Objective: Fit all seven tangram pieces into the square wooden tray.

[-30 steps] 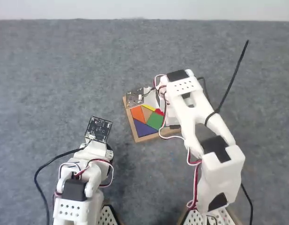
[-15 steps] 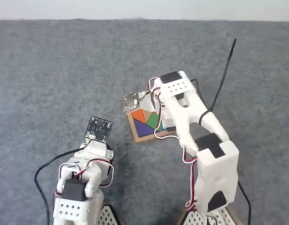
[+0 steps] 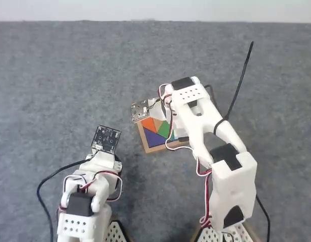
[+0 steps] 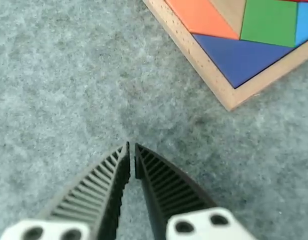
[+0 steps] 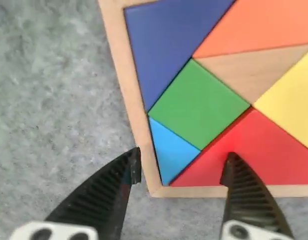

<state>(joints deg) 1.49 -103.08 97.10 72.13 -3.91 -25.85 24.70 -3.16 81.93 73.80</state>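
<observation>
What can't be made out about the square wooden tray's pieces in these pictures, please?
High view: the white right arm covers part of the square wooden tray, hiding pieces.
Left wrist view: the frame edge leaves one tray corner.
Right wrist view: the yellow piece and orange parallelogram run off the edge.

One wooden tray (image 5: 128,75). Seven tangram pieces (image 5: 198,102) lie in it. Two arms: left arm (image 3: 87,196), right arm (image 3: 215,146).

Grey felt tabletop (image 3: 69,65), pale wall (image 3: 145,9) behind
</observation>
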